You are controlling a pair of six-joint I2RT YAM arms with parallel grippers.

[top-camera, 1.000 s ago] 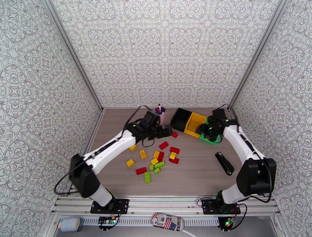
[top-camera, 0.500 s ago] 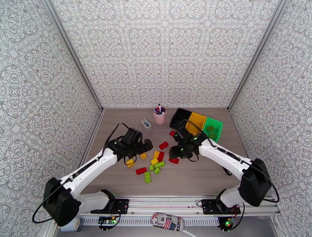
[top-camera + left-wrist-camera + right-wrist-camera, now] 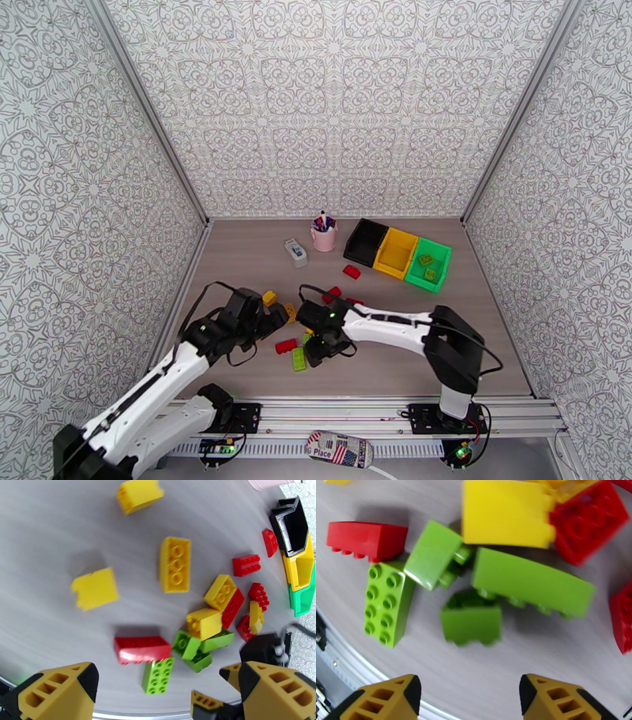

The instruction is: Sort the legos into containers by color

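Top external view: three joined rectangular plastic bins stand in a row at the far right of the wood-grain table (image 3: 237, 260), in the order black bin (image 3: 365, 241), yellow bin (image 3: 395, 253), green bin (image 3: 441, 264). Two lime green studded bricks (image 3: 425, 259) lie inside the green bin. One red brick (image 3: 351, 271) lies on the table just beside the black bin. The other red, yellow and lime green plastic bricks (image 3: 286, 346) lie loose in a cluster at table centre.

The left gripper (image 3: 278, 316) hovers at the left edge of the cluster. Left wrist view shows its fingers (image 3: 63, 689) wide apart, gripping nothing.

The right gripper (image 3: 320, 347) hangs over the near side of the cluster. Right wrist view shows its fingers (image 3: 391, 695) apart and empty, near a small lime green brick (image 3: 471, 623). A lime green eight-stud brick (image 3: 385, 602) lies just beside a long red brick (image 3: 365, 541).

A round pink cup of pens (image 3: 324, 235) and a small white box (image 3: 295, 252) stand at far centre, well apart from the cluster.
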